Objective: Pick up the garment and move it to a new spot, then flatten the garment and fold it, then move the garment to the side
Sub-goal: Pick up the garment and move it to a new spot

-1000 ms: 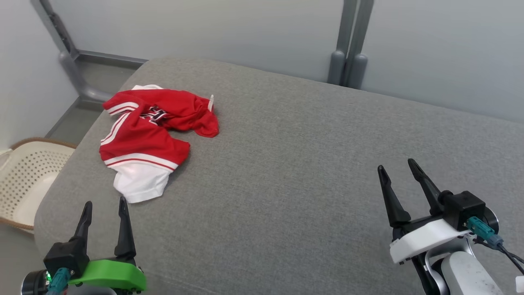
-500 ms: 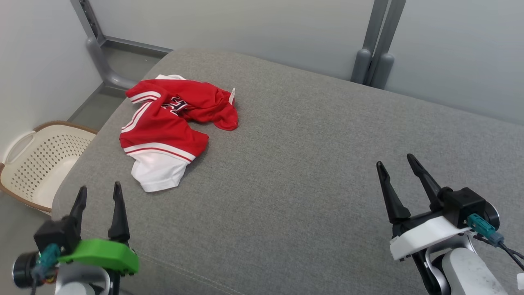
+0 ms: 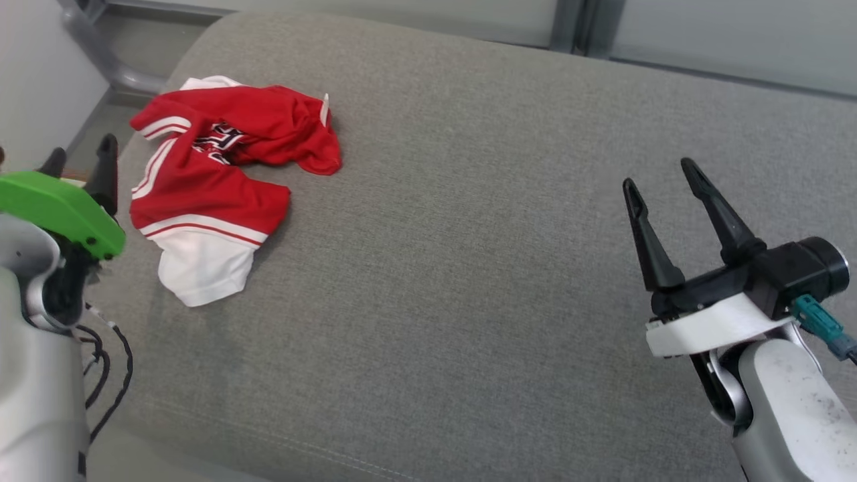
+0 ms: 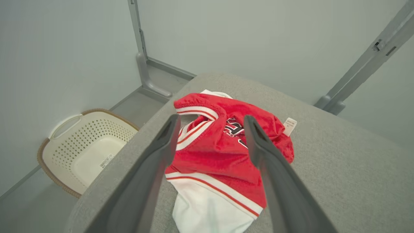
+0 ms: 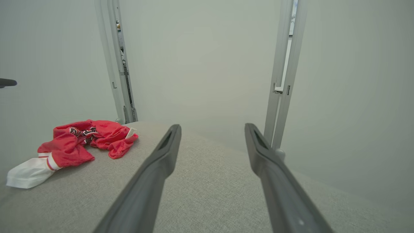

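The garment (image 3: pixel 214 181) is a crumpled red jersey with white stripes and a white hem, lying at the far left of the grey cushioned surface (image 3: pixel 469 268). It also appears in the left wrist view as the garment (image 4: pixel 223 155) and at the left of the right wrist view as the garment (image 5: pixel 71 145). My left gripper (image 3: pixel 79 157) hovers open just left of it, above the cushion's left edge, nothing between its fingers. In its own view the left gripper (image 4: pixel 210 121) points over the red cloth. My right gripper (image 3: pixel 659 181) stands open and empty far to the right; the right gripper (image 5: pixel 212 127) faces the wall.
A cream perforated laundry basket (image 4: pixel 84 149) sits on the floor left of the cushion. Grey wall panels with metal posts (image 5: pixel 281 77) close off the back. A metal post foot (image 3: pixel 100 60) stands at the far left corner.
The head camera has tilted down and shifted. My left arm has risen and advanced toward the garment's left side. The right gripper has lifted slightly. The garment lies as before.
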You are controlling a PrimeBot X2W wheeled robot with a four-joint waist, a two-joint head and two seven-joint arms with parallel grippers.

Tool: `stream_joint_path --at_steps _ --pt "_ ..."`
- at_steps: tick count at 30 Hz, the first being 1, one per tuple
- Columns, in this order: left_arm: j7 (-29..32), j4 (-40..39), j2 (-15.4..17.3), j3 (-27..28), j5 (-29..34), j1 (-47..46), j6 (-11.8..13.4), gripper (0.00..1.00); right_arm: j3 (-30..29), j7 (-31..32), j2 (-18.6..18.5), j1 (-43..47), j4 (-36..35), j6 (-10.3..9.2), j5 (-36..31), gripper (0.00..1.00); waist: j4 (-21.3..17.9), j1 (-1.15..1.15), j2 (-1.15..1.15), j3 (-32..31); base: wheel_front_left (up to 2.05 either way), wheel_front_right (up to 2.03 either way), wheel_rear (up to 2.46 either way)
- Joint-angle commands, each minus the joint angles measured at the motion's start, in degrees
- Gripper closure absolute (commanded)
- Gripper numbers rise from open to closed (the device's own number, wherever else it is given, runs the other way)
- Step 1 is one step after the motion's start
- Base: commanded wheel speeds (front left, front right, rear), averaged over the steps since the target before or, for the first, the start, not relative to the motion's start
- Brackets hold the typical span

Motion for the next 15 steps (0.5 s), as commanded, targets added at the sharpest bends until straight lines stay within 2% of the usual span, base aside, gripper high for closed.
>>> stream_joint_path --at_steps 1,9,15 --pt "0.8 3.0 0.6 0.4 -1.1 -2.7 -0.3 0.0 0.3 -0.2 -0.3 -1.5 -0.8 -0.02 -0.5 0.0 -5.6 0.0 0.0 6.4 0.0 0.0 0.0" --pt "5.8 19.2 4.3 -0.3 -5.1 -11.3 -0.9 0.0 2.3 -0.2 0.0 -5.7 -2.3 -0.02 -0.8 0.0 -12.0 0.0 0.0 12.2 0.0 0.0 0.0" --pt "9.1 28.8 6.2 -1.9 -6.3 -10.8 -0.9 0.0 2.6 -0.2 0.8 -6.2 -1.8 -0.02 -0.5 0.0 -14.6 0.0 0.0 12.4 0.0 0.0 0.0"
